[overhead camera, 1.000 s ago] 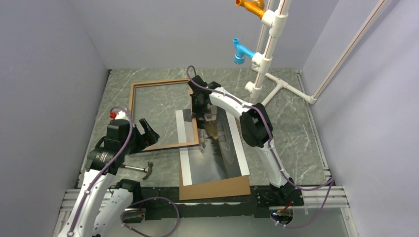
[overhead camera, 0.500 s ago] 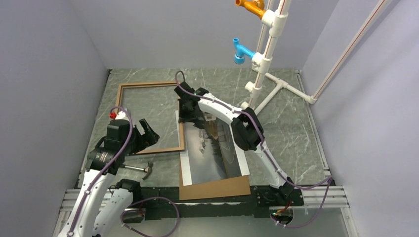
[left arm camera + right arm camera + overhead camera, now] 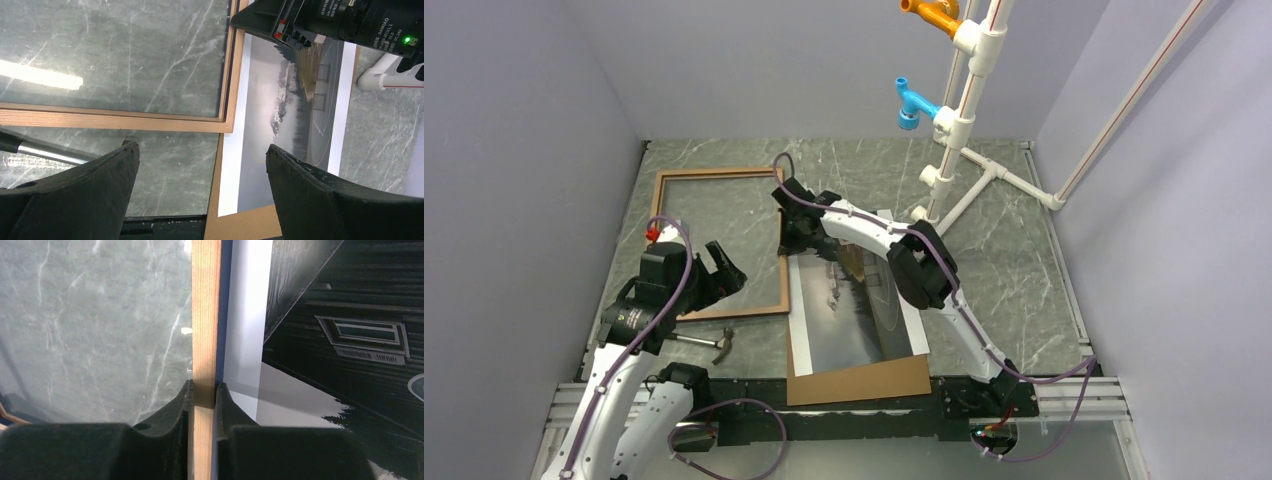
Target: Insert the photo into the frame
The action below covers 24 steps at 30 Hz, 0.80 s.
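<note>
frame point(image 3: 719, 172): wood face up on the surface point(image 3: 1014, 250), left of centre in top view, long axis roughly top-to-bottom of the picture, turned a few degrees. Navy shows along the edge of its right rail in the right wrist view

photo point(image 3: 844, 330): image side up, centre of top view, long axis also top-to-bottom, white bands on its left and right edges. It lies on a brown backing board point(image 3: 864, 382) that sticks out past its lower edge. Photo is outside the frame; frame's right rail runs right along the photo's left white band, can't tell if they overlap

right claw point(image 3: 203, 390): clenched on the frame's right rail, one finger each side of the wood. The right arm runs from the lower right of the top view diagonally over the photo, elbow above the photo's upper right, wrist down at the rail. Can't tell if the rail is off the surface

left claw point(image 3: 200, 150): released, fingers wide apart, nothing between them, hovering over the frame's lower middle area. The left arm comes up from the lower left

hammer point(image 3: 709, 343) lies just below the frame's lower rail. Surface is green-grey marble pattern; plain grey walls; white pipe rig point(image 3: 964, 110) with blue and orange fittings at upper right
</note>
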Each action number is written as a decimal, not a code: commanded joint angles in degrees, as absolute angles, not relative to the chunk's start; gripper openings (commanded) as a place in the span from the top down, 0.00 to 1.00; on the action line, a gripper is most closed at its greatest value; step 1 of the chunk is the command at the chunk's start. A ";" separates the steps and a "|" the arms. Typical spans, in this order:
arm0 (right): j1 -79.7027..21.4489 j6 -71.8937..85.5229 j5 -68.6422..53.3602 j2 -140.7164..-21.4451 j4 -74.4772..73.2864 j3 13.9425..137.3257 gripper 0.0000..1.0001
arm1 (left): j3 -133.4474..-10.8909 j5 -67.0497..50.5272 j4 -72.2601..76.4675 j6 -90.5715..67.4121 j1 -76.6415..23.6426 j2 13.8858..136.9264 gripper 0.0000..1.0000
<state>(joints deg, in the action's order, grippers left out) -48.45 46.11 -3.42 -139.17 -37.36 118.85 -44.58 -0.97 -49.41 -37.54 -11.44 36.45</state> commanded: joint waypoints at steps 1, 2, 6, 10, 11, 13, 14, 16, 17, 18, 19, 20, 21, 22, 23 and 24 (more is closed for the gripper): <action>-48.74 47.54 -7.50 -133.22 -27.79 114.20 0.74 | -44.54 -0.18 -49.19 -37.52 -11.44 35.81 0.01; -48.70 47.58 -7.63 -132.31 -26.95 113.03 0.65 | -44.51 -0.18 -49.33 -37.45 -11.43 35.82 0.01; -48.79 47.04 -7.47 -129.71 -25.05 109.74 0.35 | -44.69 -0.18 -49.70 -37.54 -11.49 35.60 0.01; -48.79 45.40 -5.73 -126.23 -24.88 107.27 0.17 | -44.44 -0.61 -49.33 -37.67 -11.43 35.32 0.01; -48.84 44.76 -5.33 -125.08 -25.03 106.33 0.13 | -44.38 -0.82 -49.07 -37.64 -11.43 35.40 0.01; -48.82 43.01 -4.17 -122.31 -24.96 103.67 0.08 | -44.16 -1.25 -48.77 -37.57 -11.51 35.47 0.01; -48.78 42.18 -3.64 -120.75 -24.90 101.35 0.05 | -43.94 -1.47 -48.37 -37.58 -11.44 35.58 0.01; -48.71 40.79 -2.11 -117.56 -25.17 97.76 0.01 | -43.30 -2.49 -47.28 -37.70 -11.43 35.96 0.01; -48.71 40.02 -1.21 -115.89 -25.24 95.78 0.00 | -42.85 -3.19 -46.46 -37.83 -11.48 36.20 0.00; -48.69 39.48 -0.66 -114.37 -25.18 93.81 0.00 | -42.46 -4.07 -45.70 -37.98 -11.50 36.47 0.01; -48.63 39.16 -0.46 -112.72 -25.19 91.93 0.00 | -42.00 -5.07 -44.60 -38.11 -11.43 36.82 0.01; -48.61 38.74 -0.25 -111.21 -25.15 90.03 0.00 | -41.48 -5.94 -43.52 -38.47 -11.44 37.06 0.01; -48.65 38.46 -0.12 -109.22 -25.06 87.94 0.00 | -40.72 -6.88 -42.38 -38.88 -11.43 37.27 0.01; -48.61 38.50 -0.09 -107.77 -24.91 85.55 0.00 | -39.67 -8.23 -40.69 -39.48 -11.46 37.57 0.00; -48.66 38.39 -0.09 -106.40 -24.99 83.46 0.00 | -38.78 -8.93 -39.70 -39.82 -11.48 37.74 0.01; -48.67 38.04 1.00 -104.88 -25.12 81.41 0.00 | -37.82 -9.96 -38.17 -40.39 -11.51 38.03 0.00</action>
<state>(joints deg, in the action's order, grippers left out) -48.58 40.40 -2.02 -111.13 -26.00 87.68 -40.45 -4.93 -45.01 -38.44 -11.44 37.08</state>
